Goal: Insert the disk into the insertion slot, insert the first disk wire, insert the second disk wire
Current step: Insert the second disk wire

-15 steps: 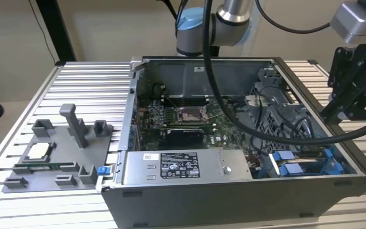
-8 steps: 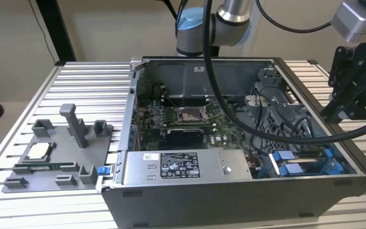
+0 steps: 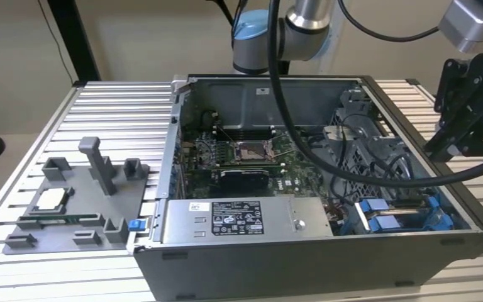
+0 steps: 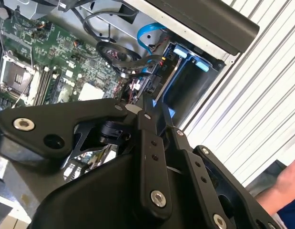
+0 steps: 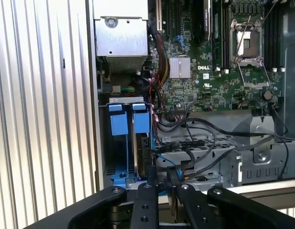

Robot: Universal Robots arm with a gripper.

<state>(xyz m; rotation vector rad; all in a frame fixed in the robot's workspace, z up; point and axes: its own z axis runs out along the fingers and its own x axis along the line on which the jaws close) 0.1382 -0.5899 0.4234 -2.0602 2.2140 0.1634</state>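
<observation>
The insertion slot (image 3: 397, 217) is the grey drive bay in the open computer case's corner, nearest the exterior view's right. Both wrist views show it too (image 5: 128, 152) (image 4: 190, 90). Two bright blue carrier tabs (image 5: 119, 124) stand at its mouth. The disk's metal body is hidden. A blue flat wire (image 4: 147, 31) and black wires (image 5: 195, 143) loop beside the bay; their plug ends are not visible. My gripper (image 3: 443, 150) hangs above the case's right wall, over the bay (image 5: 162, 180) (image 4: 156, 112). It is open, and I see nothing held in it.
A grey labelled power-supply box (image 3: 241, 220) fills the case's front, with the motherboard (image 3: 241, 157) behind it. My arm's thick black cable (image 3: 342, 170) drapes across the case. A grey fixture plate (image 3: 73, 201) lies on the ribbed table. A person's hand (image 4: 288, 181) is nearby.
</observation>
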